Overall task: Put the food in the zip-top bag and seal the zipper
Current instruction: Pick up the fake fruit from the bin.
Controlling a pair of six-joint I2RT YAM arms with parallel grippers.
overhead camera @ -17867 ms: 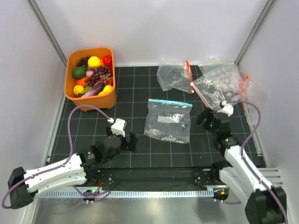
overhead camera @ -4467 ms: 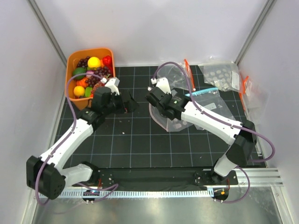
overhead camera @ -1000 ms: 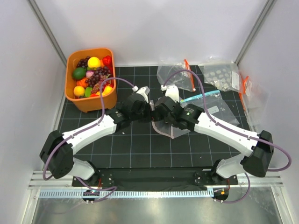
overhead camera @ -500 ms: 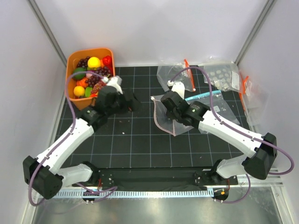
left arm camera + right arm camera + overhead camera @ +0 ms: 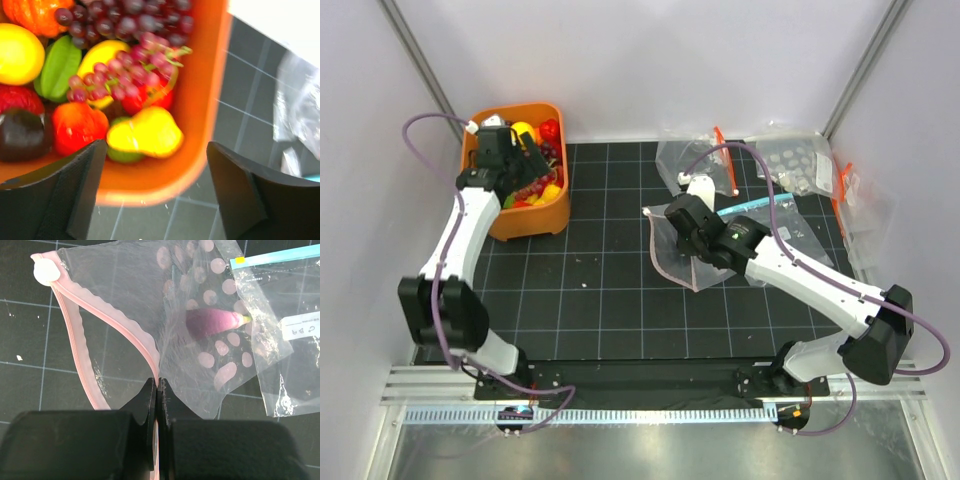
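Zipper [image 5: 74, 325] between the right jaws

A black gridded table [image 5: 600, 300] carries an orange tub [image 5: 532, 222] at its far-left corner, a pink-zipped bag [image 5: 672, 266] near the middle, other clear bags [image 5: 692, 162] far right.

walls [image 5: 720, 60]: plain white panels | posts [image 5: 410, 50]: grey metal, at back corners | bench [image 5: 610, 310]: black mat, pale grid | rail [image 5: 650, 413]: toothed metal, near edge | light: even
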